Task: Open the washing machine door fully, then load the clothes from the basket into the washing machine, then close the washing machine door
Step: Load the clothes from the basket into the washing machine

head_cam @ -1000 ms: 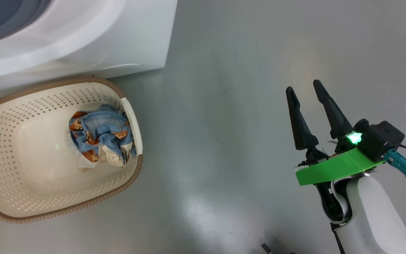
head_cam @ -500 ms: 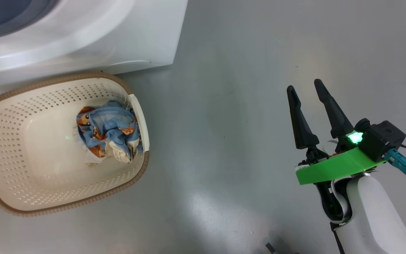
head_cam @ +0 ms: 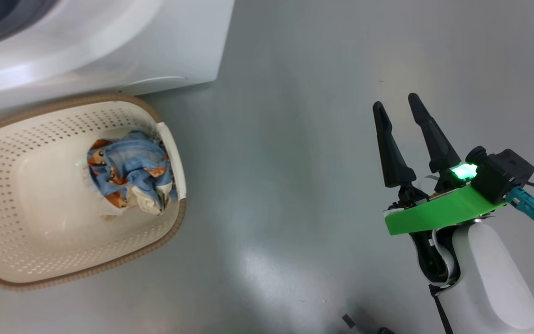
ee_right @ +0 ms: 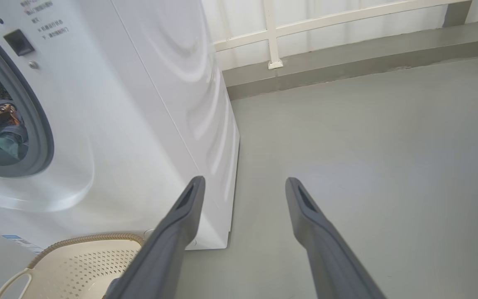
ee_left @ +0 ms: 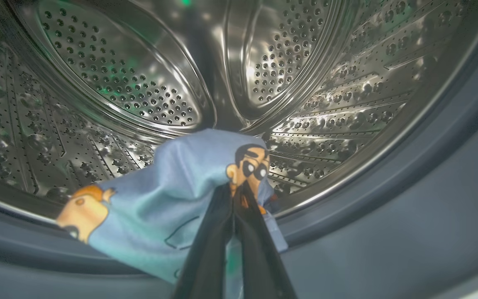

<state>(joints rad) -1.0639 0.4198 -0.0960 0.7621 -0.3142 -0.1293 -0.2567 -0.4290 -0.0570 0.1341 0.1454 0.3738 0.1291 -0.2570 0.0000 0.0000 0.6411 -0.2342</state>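
My left gripper (ee_left: pixel 235 187) is shut on a light blue cloth piece (ee_left: pixel 164 199) with orange cartoon figures, at the mouth of the washing machine's steel drum (ee_left: pixel 118 83). The cloth hangs over the grey gasket (ee_left: pixel 430 187). The right wrist view shows the same cloth (ee_right: pixel 10 133) in the round opening of the white washing machine (ee_right: pixel 139 104). More clothes (head_cam: pixel 128 171), blue and cream, lie bunched at the right end of the cream basket (head_cam: pixel 181 218) on the floor in front of the washing machine (head_cam: pixel 155 46). My right gripper (head_cam: pixel 395 101) is open and holds nothing, out over bare floor. The washing machine door is out of view.
Grey floor (head_cam: pixel 285 162) stretches between the basket and my right arm. A pale railing and a low ledge (ee_right: pixel 347 54) run behind the machine. The basket's rim (ee_right: pixel 89 241) sits against the machine's base.
The green mount of my left arm, at the head view's left edge beside the basket, has gone from view. The head camera shifted slightly. My right gripper stays open.
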